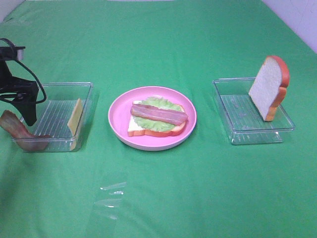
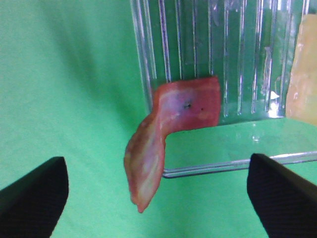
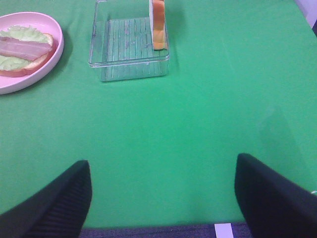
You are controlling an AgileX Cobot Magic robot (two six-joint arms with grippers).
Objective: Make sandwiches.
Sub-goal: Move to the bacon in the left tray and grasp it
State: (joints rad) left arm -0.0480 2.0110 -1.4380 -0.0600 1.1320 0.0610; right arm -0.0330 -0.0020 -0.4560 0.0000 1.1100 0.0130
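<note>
Left gripper [image 2: 158,198] hangs with jaws wide apart, empty, over the bacon strip [image 2: 171,129] draped across the rim of the left tray [image 2: 223,166]; right gripper [image 3: 163,198] gapes empty too; the sandwich [image 1: 157,119] sits on the pink plate [image 1: 119,116]; closing low could pinch the rim and drag the tray.

High overview — 2 downward wrist views

Pink plate [image 1: 118,119] mid green cloth [image 1: 198,198]; left clear tray [image 1: 59,106] and right clear tray [image 1: 237,114] flank it, apart.
</note>
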